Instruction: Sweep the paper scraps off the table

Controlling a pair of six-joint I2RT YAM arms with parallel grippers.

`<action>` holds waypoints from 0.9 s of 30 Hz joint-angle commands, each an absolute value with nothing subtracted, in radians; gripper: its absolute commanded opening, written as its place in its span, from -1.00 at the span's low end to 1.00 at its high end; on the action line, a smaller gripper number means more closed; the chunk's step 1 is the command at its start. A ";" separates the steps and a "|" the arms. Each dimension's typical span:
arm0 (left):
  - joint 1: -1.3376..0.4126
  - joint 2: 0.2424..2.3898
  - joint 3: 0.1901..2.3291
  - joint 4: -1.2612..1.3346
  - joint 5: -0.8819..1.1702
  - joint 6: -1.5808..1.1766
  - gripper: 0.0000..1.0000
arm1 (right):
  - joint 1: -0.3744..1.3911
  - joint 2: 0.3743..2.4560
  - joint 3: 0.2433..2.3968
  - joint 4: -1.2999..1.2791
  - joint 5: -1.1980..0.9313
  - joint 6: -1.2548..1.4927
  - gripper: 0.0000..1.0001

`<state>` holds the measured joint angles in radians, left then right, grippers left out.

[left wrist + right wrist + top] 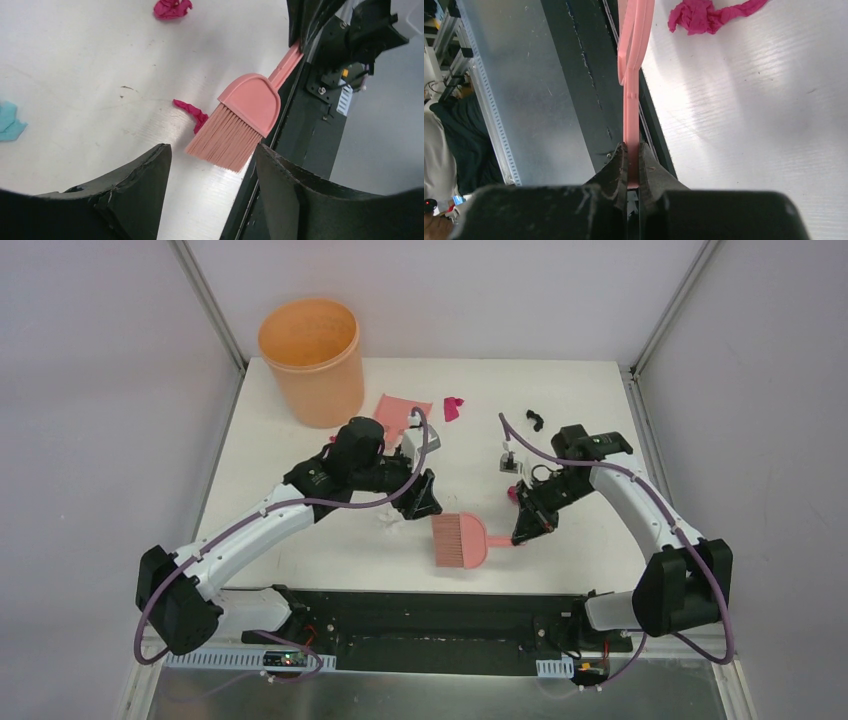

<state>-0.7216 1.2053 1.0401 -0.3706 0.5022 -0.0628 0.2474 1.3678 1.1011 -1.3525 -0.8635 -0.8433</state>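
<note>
Gripping the salmon hand brush (458, 540) by its handle, the right pincer (633, 150) is holding it near the bench (260, 440) front edge; the left pincer (212, 155) is hovering, spread apart; paper scraps (453, 408) are lying scattered across the bench.

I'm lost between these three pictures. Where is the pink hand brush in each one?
Top external: the hand brush is low centre, just above the table's black front edge.
Left wrist: the hand brush is centre right, bristles pointing lower left, that edge to its right.
Right wrist: only its handle, seen side-on at centre, pinched in the right gripper.
Shared landmark: the black front edge, in all three.
</note>
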 commanded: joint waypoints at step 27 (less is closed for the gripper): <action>-0.790 1.288 0.926 -0.227 0.869 -0.040 -0.19 | 0.449 1.476 1.340 -1.522 -1.009 -0.841 -1.00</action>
<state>-0.7738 1.2823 0.9237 -0.2306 0.8536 -0.0631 0.4488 1.4681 1.3037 -1.4876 -0.9257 -0.8066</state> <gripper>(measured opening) 0.411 0.042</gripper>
